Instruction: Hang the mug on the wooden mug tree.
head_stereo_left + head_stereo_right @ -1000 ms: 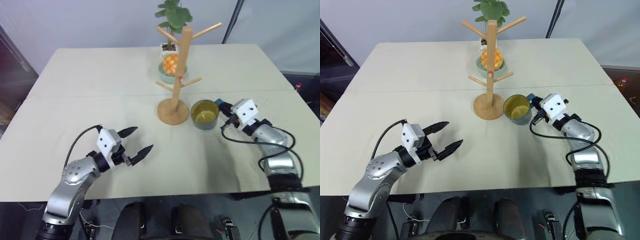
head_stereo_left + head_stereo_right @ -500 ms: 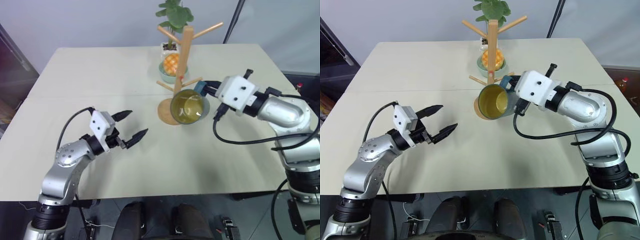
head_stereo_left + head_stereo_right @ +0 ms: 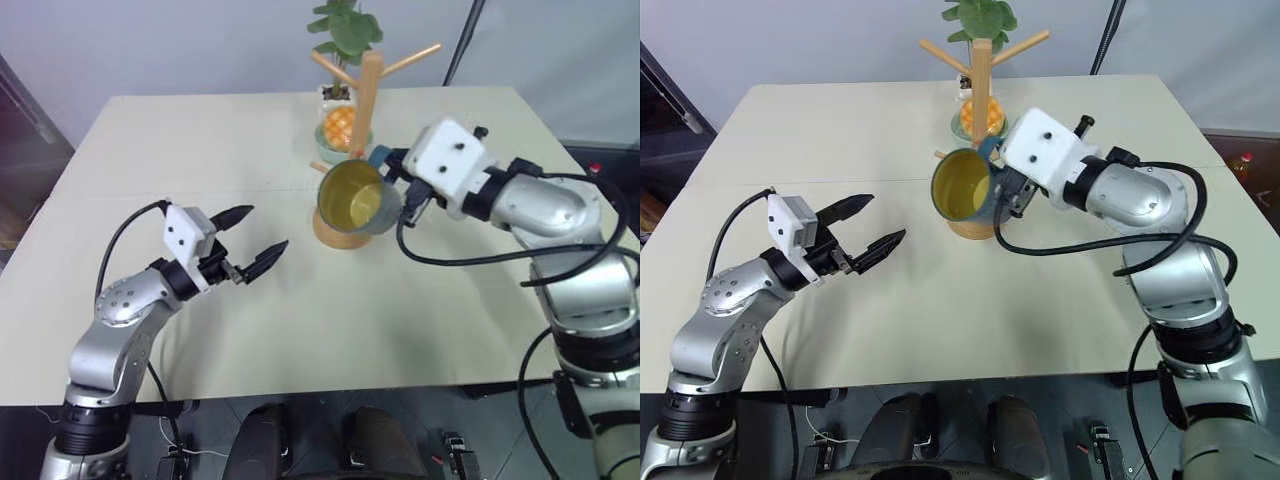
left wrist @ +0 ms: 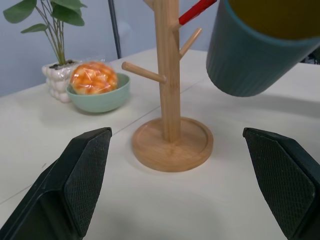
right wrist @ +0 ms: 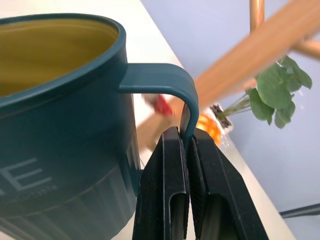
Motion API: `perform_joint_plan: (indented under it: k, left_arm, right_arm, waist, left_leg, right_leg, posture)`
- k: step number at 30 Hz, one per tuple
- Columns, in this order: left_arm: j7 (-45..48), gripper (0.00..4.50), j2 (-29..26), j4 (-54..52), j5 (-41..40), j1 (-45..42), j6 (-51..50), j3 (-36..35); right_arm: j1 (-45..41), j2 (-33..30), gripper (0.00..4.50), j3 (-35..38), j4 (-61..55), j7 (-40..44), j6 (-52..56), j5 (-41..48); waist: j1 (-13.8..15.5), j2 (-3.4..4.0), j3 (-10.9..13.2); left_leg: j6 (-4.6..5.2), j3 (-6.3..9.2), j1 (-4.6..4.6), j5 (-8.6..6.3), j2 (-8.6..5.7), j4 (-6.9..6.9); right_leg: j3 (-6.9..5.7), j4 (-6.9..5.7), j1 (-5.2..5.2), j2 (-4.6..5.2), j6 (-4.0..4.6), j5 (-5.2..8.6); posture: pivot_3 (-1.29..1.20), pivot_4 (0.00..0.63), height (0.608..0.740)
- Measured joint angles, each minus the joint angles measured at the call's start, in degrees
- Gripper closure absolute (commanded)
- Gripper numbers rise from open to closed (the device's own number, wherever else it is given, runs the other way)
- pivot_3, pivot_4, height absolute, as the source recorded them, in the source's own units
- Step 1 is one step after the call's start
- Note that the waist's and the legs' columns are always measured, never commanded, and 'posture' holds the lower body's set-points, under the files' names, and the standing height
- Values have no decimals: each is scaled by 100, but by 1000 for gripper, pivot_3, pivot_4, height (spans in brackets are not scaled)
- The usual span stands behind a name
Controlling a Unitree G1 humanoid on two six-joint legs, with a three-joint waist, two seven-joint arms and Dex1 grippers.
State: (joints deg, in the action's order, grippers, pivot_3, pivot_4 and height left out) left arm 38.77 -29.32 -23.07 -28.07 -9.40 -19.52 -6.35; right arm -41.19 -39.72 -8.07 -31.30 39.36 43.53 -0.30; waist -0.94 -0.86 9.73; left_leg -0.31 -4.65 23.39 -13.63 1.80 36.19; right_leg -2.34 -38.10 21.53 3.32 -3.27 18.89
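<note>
My right gripper [image 5: 184,150] is clamped on the mug's [image 3: 355,198] handle, holding it tipped in the air beside the tree [image 3: 362,110]. My left gripper [image 3: 255,240] hangs spread wide and empty above the table [image 3: 200,150].

Pale beige table [image 3: 200,160] w/ centre seam, grey-blue wall [image 3: 180,40] behind

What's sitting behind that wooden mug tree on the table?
Behind the mug tree sit a pale green bowl with a wrapped orange bun and a potted plant. In the head views the post and the raised mug cover part of the bowl.
</note>
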Motion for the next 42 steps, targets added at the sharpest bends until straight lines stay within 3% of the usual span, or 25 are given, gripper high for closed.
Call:
perform_joint_plan:
  k: [10, 29, 32, 36, 42]
  left_arm:
    - [220, 0, -8, -16, -364, -6, -5, -186]
    - [404, 0, -305, -297, -891, -45, -146, -240]
    - [408, 0, -309, -298, -915, -45, -146, -240]
    - [415, 0, -320, -305, -976, -47, -146, -240]
    - [450, 0, -328, -305, -995, -75, -145, -239]
  right_arm:
    - [-537, 150, 4479, -688, 22, -286, 764, -292]
    - [-808, 254, 4479, -950, 447, -515, 1147, -527]
    - [-808, 254, 3536, -958, 459, -524, 1154, -555]
    - [-808, 252, 1631, -966, 472, -544, 1110, -636]
    - [-807, 238, 1631, -968, 543, -570, 956, -749]
  waist:
    - [-7, 0, 0]
    - [-17, 0, 0]
    - [-16, 0, 0]
    - [-17, 0, 0]
    - [-17, 0, 0]
  left_leg:
    - [0, 0, 3, 0, -1, -1]
    - [0, -1, 6, 0, -1, -3]
    - [0, -1, 6, 0, -1, -3]
    - [0, -1, 6, 0, -2, -3]
    - [0, -2, 6, 0, -2, -2]
  right_leg:
    - [0, 1, 4, 3, 2, 0]
    - [0, 1, 8, 3, 3, 1]
    - [0, 1, 8, 3, 3, 1]
    - [0, 1, 8, 3, 3, 1]
    - [0, 1, 8, 3, 2, 1]
  posture:
    - [0, 150, 740]
    - [0, 150, 740]
    - [0, 150, 740]
    - [0, 150, 740]
    - [0, 150, 740]
